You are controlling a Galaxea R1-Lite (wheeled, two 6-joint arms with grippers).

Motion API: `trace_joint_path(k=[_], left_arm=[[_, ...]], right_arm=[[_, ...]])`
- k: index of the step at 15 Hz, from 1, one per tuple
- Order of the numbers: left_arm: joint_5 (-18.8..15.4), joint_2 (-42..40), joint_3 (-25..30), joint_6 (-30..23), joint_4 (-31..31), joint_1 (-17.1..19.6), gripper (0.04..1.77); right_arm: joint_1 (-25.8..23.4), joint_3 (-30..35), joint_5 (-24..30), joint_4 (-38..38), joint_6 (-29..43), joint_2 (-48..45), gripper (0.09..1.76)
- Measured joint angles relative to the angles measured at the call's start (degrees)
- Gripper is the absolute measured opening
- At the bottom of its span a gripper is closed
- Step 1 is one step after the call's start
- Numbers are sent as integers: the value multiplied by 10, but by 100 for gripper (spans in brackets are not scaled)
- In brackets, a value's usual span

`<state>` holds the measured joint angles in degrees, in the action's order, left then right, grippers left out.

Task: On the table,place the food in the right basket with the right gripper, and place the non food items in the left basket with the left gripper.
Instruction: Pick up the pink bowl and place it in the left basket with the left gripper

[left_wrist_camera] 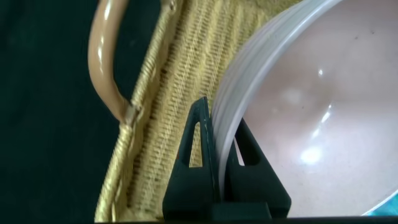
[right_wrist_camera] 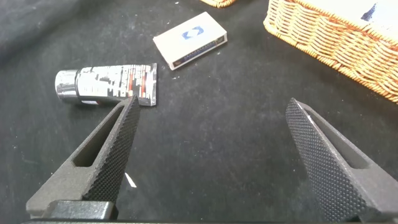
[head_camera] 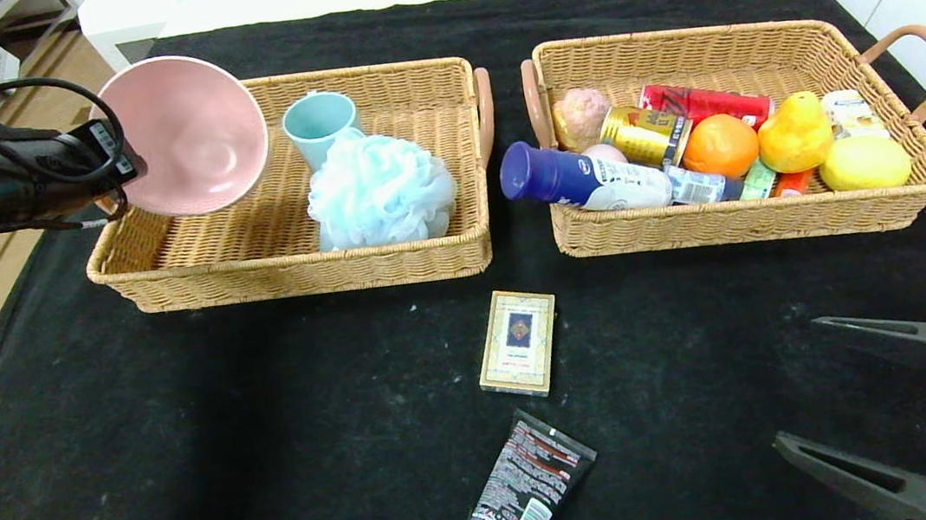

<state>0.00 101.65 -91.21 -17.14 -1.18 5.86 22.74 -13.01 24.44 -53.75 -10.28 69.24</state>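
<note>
Black squeeze tube (head_camera: 523, 493): I see white and red print blocks on its label, but no word of it is legible to me.
Card box (head_camera: 518, 342): a dark blue panel with a small emblem sits in the middle, with lines of fine print below it that I cannot make out.
White bottle (head_camera: 593, 180): there is a small dark blue oval logo beside the cap, its lettering too small for me to read.
Red can (head_camera: 705, 103): I see white marks near one end, perhaps a letter, but I cannot tell which.
Gold can (head_camera: 644, 135): it carries dark print that I cannot read.
</note>
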Motion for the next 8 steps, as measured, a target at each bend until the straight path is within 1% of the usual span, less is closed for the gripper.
trace_joint_path(k=[4,5,8], left_arm=[[1,22,1,0,-12,6,17],[0,24,1,0,-12,7,23],[1,25,-2,0,-12,5,70]], right_arm=[[-1,1,0,1,0,2,171],[-1,1,0,1,0,2,171],[-1,1,0,3,0,3,171]])
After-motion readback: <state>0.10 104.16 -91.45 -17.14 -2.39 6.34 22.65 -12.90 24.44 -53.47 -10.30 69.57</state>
